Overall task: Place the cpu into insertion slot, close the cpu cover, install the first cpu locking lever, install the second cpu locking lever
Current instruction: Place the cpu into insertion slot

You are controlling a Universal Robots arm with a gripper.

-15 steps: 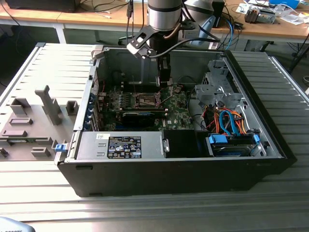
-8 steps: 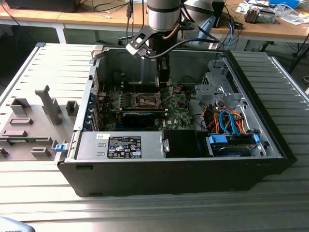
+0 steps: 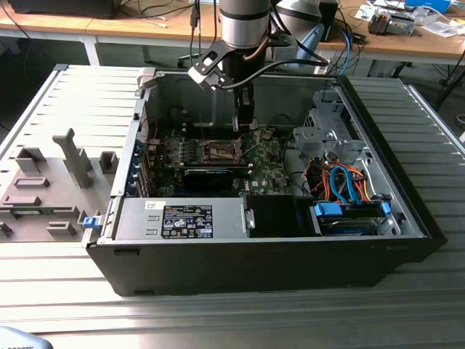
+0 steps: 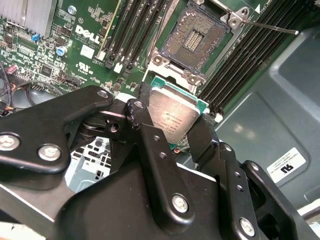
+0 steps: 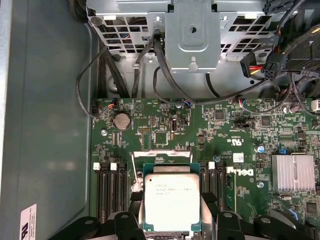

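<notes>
Black fingers (image 4: 150,145) of the gripper (image 4: 174,131) were clenched on two edges of the chip (image 4: 171,112), which we held with its grey metal face toward the wrist cameras and clear of the green board (image 5: 165,127). Beyond it the socket (image 4: 192,37) lay bare, its contacts exposed, nothing seated or closed over it, and a thin lever (image 4: 272,27) stood swung free beside it. We judged the placing unfinished, and the closing and both latchings not yet begun.
</notes>
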